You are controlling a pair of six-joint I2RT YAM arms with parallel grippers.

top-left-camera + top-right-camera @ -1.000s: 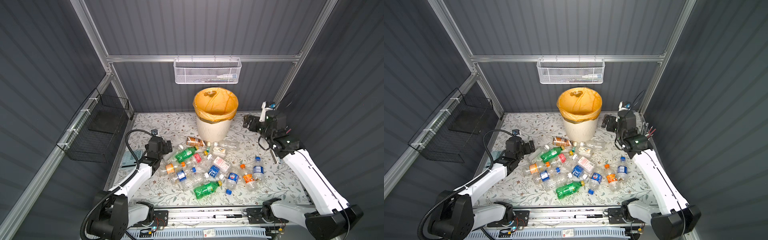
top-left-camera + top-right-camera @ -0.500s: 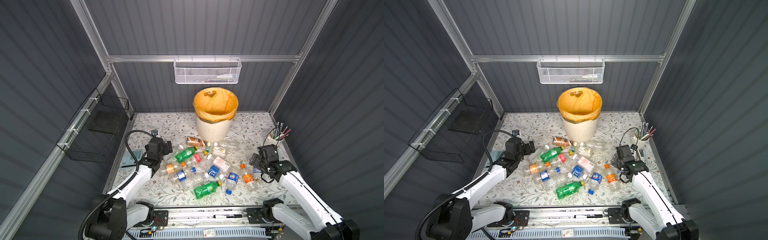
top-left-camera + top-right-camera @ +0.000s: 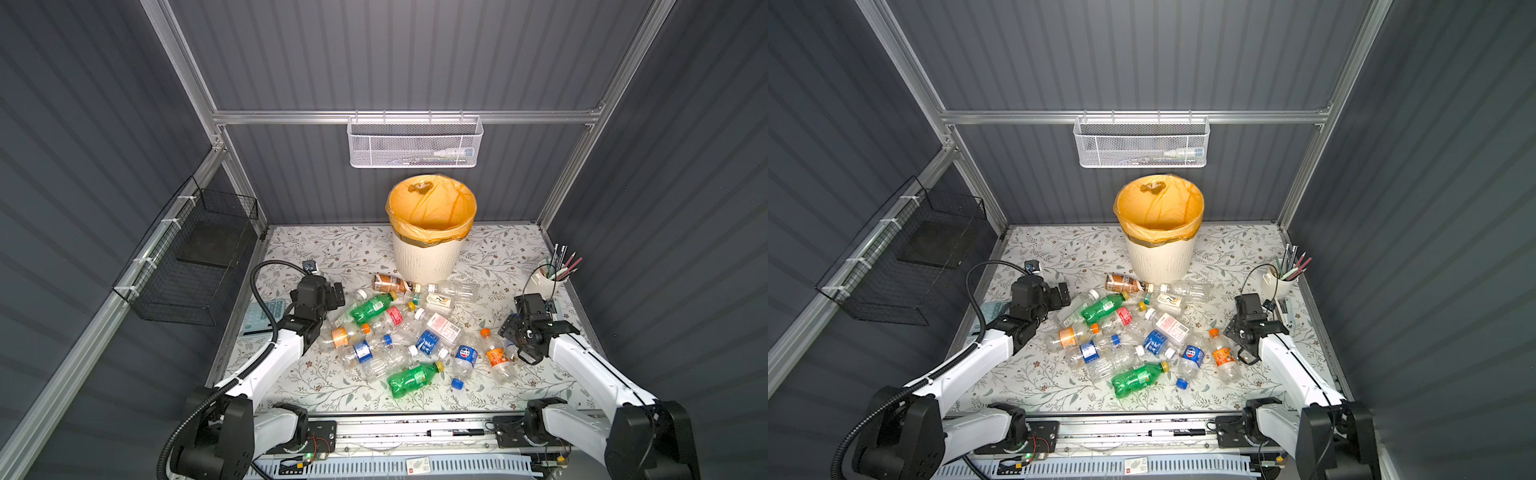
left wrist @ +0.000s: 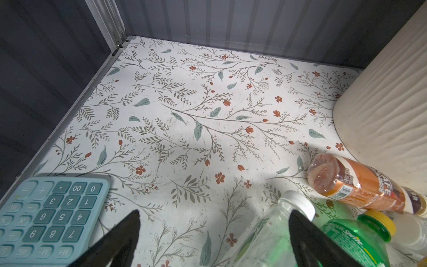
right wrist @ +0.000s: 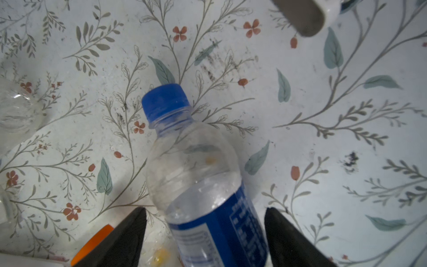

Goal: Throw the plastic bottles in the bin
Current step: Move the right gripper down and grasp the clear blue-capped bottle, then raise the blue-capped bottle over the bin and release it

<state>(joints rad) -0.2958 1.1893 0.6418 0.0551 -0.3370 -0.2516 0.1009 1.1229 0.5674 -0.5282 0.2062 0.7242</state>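
Observation:
The plastic bottles [image 3: 409,378] lie in a heap in the middle of the floral table in both top views. Behind them stands the bin [image 3: 428,257] [image 3: 1160,257], cream and ribbed, with an orange liner. My right gripper [image 5: 205,209] [image 3: 515,338] is low at the heap's right edge, open, its fingers either side of a clear blue-capped bottle [image 5: 196,166] with small gaps. My left gripper [image 4: 214,212] [image 3: 334,293] is open at the heap's left edge. One of its fingers is against a clear white-capped bottle [image 4: 272,228], beside a green bottle [image 4: 353,242].
A teal calculator [image 3: 266,313] [image 4: 46,219] lies left of the left gripper. A white pencil cup [image 3: 550,278] stands at the right wall. A white mesh basket [image 3: 415,143] hangs at the back, a black wire basket [image 3: 199,253] on the left. The blue cap [image 3: 457,383] in front is on a clear bottle.
The right arm has swung down from beside the bin to the heap's right edge, and its jaws have narrowed round the blue-capped bottle. The left arm has barely moved.

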